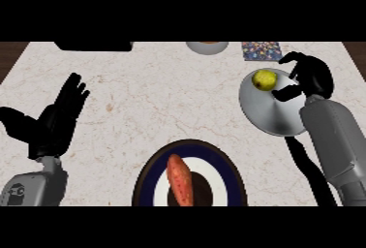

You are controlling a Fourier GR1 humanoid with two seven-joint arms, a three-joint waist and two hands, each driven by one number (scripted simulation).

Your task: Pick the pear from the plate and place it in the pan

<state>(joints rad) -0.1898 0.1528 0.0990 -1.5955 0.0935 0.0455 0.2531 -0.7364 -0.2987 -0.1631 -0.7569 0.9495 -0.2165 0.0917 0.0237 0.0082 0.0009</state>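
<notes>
Right hand (pixel 312 73) curls beside the pear (pixel 265 79) on the pan (pixel 275 116) (not gripping it); left hand (pixel 58 118) rests, fingers straight

We see the pear (pixel 265 79) in the pan (pixel 275 116) near the worktop's (pixel 143 97) right edge, our right hand (pixel 313 75) curled beside it.

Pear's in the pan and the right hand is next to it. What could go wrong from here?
1. The pear lies near the pan's far rim, not in its middle; it might roll or get knocked over the edge.
2. The right hand sits curled at the rim, thumb reaching in beside the pear; pulling back could nudge the fruit or tip the pan.
3. The forearm lies over the pan's right edge, so lifting carelessly may drag it.
</notes>
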